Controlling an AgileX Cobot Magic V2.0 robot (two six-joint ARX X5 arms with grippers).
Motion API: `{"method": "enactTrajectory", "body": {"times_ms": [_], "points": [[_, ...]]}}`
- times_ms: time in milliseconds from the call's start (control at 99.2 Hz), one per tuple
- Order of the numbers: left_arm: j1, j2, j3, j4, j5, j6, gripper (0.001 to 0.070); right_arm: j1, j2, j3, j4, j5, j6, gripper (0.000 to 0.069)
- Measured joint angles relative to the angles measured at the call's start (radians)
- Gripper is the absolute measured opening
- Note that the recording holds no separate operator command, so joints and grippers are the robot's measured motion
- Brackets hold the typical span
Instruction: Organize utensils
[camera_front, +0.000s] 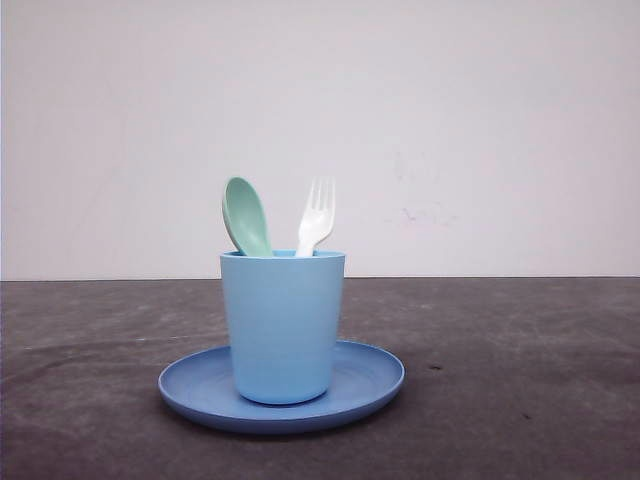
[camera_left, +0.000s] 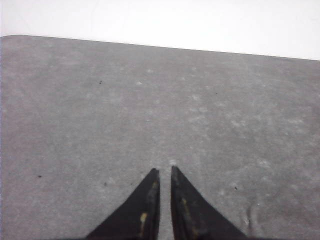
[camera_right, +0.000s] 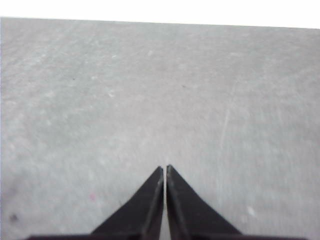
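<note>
Front view: one light blue cup (camera_front: 283, 325) stands upright on one blue round plate (camera_front: 281, 392), roughly at the plate's centre. Plate sits flat on the dark grey table (camera_front: 520, 380), w/ a pale wall (camera_front: 480, 130) behind.

Inside the cup: 2 utensils, both handle-down, heads sticking up past the rim. Mint-green spoon (camera_front: 246, 216) is on the left side of the cup, oval bowl up and tilted a bit to the left. White fork (camera_front: 316, 217) is on the right side, 4 tines pointing up, leaning slightly right. Spoon & fork heads are apart, not touching above the rim; handles hidden by the cup wall, so contact lower down can't be told.

Count: 1 cup, 1 plate, 1 spoon, 1 fork.

Left wrist view: left end effector (camera_left: 165, 171) has its 2 dark pointed fingers (camera_left: 145, 210) almost together, only a thin slit between the tips, nothing held; bare grey table beneath it.

Right wrist view: right end effector (camera_right: 164, 168) likewise closed, fingers (camera_right: 190, 210) nearly meeting, a hairline gap, gripping nothing, above plain table surface.
</note>
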Motion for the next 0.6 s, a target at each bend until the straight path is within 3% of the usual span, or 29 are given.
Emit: {"method": "enactTrajectory", "body": {"times_ms": [323,605], "points": [[0.000,0.000,0.000,0.000,0.000,0.000,0.0014,-0.034,-0.378,-0.247,0.002,0.006,0.024,0.0008],[0.000,0.000,0.000,0.000,0.000,0.000,0.0014,-0.035,-0.397,-0.299,0.052,0.010,0.025,0.0008]]}}
